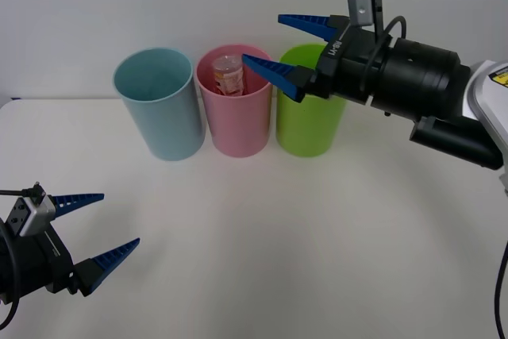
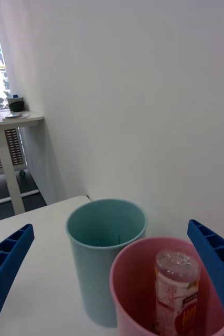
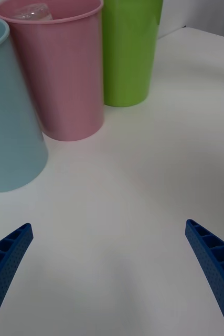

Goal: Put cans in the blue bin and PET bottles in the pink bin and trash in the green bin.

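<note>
Closest to the front camera, your left gripper [image 1: 87, 232] hangs low over the table's [image 1: 317, 236] near left corner, its blue fingers [image 1: 117, 256] spread wide with nothing between them. It looks parked there on purpose, I think, well apart from the bins so it leaves the working space to the other arm.

Your three bins stand in a row along the table's far edge, the blue bin [image 1: 159, 105] at the left, the pink bin [image 1: 234, 109] in the middle, the green bin [image 1: 309, 113] at the right, close together and all upright. That tight row seems meant to keep each drop a short reach from the next.

Look inside the pink bin and you find the PET bottle [image 1: 228, 75]: clear, with a yellow, red and white label, leaning against the wall of the bin, one end just below the rim. It sits in the correct bin, so that part of the sort looks done.

Your right gripper [image 1: 282, 49] hovers in the air above the rims of the pink and green bins, pointed across toward the left. Its fingers [image 2: 216, 268] are spread wide and grip nothing, touching neither the bottle nor any bin. That pose reads to me as a release just over the pink bin. I see no cans or trash on the table
</note>
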Controlling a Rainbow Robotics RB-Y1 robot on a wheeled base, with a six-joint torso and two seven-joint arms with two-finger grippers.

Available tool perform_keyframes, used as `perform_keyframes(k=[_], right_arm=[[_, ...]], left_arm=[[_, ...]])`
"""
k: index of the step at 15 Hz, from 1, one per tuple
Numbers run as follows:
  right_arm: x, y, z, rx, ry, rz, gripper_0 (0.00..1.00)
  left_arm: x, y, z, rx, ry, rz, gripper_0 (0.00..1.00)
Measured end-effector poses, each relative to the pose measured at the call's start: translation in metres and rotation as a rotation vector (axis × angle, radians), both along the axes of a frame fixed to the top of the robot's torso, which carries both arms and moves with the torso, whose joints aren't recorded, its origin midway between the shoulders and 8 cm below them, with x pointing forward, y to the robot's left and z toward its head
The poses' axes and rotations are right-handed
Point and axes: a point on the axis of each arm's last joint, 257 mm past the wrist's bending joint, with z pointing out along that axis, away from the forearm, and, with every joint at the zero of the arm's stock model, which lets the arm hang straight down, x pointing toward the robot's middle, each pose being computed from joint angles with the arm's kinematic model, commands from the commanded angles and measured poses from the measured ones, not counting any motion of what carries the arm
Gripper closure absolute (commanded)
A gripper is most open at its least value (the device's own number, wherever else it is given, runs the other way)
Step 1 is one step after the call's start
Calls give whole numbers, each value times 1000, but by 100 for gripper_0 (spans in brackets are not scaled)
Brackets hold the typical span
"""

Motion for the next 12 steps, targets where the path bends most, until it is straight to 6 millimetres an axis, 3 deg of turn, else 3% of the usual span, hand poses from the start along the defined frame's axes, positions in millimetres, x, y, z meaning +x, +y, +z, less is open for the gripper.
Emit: perform_keyframes(k=[7,12], right_arm=[[-93,-78,-65,-121,58,66,0],[-135,-117,-120,-210,103,47,0]], left_arm=[[0,0,0,0,0,0,0],[0,0,0,0,0,0,0]])
